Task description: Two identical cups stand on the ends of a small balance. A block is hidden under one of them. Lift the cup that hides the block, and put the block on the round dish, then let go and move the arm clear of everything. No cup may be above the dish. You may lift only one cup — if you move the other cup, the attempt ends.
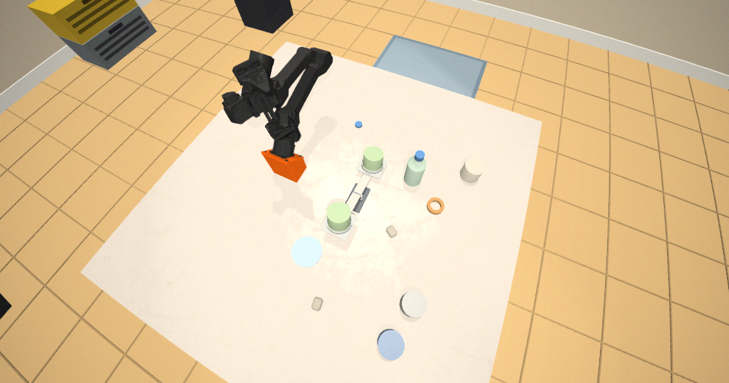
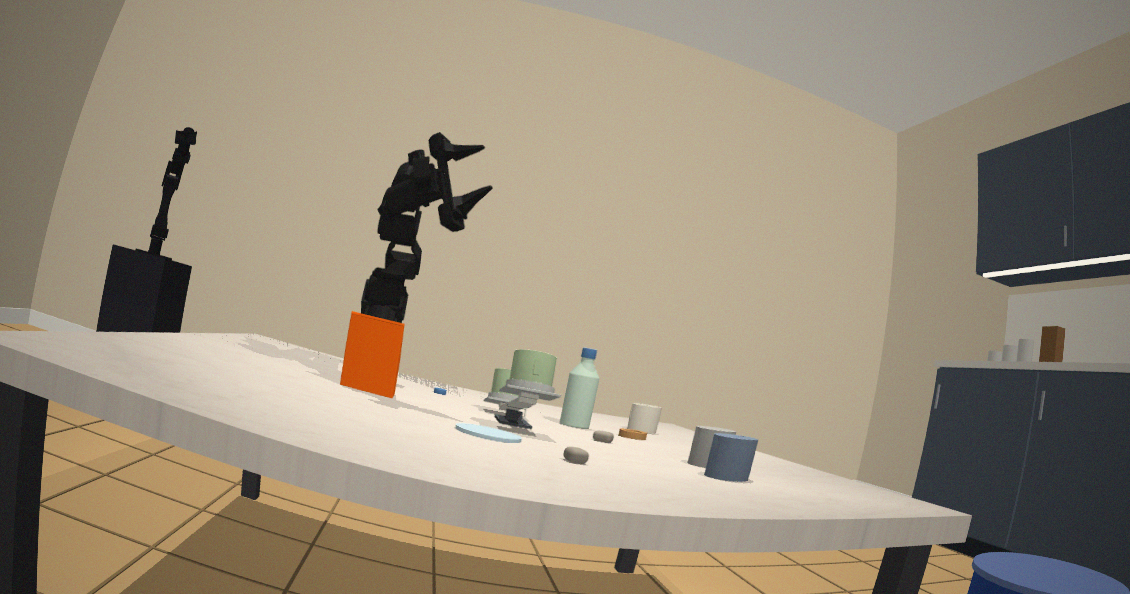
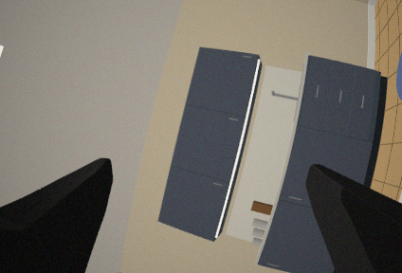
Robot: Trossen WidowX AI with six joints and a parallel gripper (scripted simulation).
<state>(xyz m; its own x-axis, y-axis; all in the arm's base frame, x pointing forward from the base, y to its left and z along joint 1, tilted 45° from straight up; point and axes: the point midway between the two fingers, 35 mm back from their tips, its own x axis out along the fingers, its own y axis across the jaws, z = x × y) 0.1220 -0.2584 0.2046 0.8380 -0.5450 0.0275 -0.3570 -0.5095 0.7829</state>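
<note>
Two green cups stand on the balance [image 1: 360,200] [image 2: 513,417]. The cup nearer the dish [image 1: 339,217] [image 2: 532,368] is on the higher pan; the farther cup [image 1: 373,159] [image 2: 501,380] is on the lower pan, partly hidden in the exterior view. The beam is tilted. No block is visible; what is under the cups is hidden. The pale blue round dish [image 1: 306,251] [image 2: 487,432] lies on the table beside the nearer cup, with nothing on it. My gripper [image 2: 487,167] [image 3: 213,173] is open and empty, high above the table and away from the cups, pointing roughly level.
A green bottle [image 1: 414,171] [image 2: 579,394] stands beside the balance. An orange ring [image 1: 428,210], two grey stones [image 1: 391,231] [image 1: 317,303], a blue cap [image 1: 358,124], and white [image 1: 470,171], grey [image 1: 413,304] and blue [image 1: 390,344] cylinders are around. The arm stands on an orange base [image 1: 285,167].
</note>
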